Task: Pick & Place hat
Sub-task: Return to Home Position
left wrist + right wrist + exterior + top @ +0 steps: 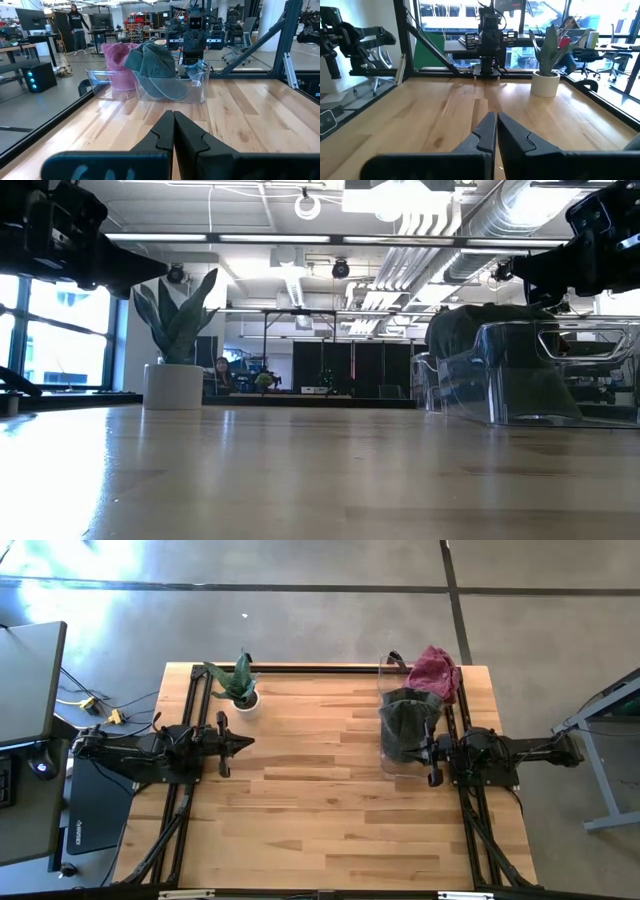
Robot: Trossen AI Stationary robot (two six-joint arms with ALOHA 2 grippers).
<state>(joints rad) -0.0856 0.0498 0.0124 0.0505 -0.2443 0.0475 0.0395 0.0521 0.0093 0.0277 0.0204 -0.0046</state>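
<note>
Gray cap: sitting in nearer clear bin, right side of tabletop.
Red cap: lying in farther bin.
Left tool: hovering closed, left side.
Right tool: hovering closed beside bins.

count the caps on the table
2: a red cap in the corner bin on the table's right side, and a gray cap in the next bin beside it, close to the right gripper. No others show.
</note>
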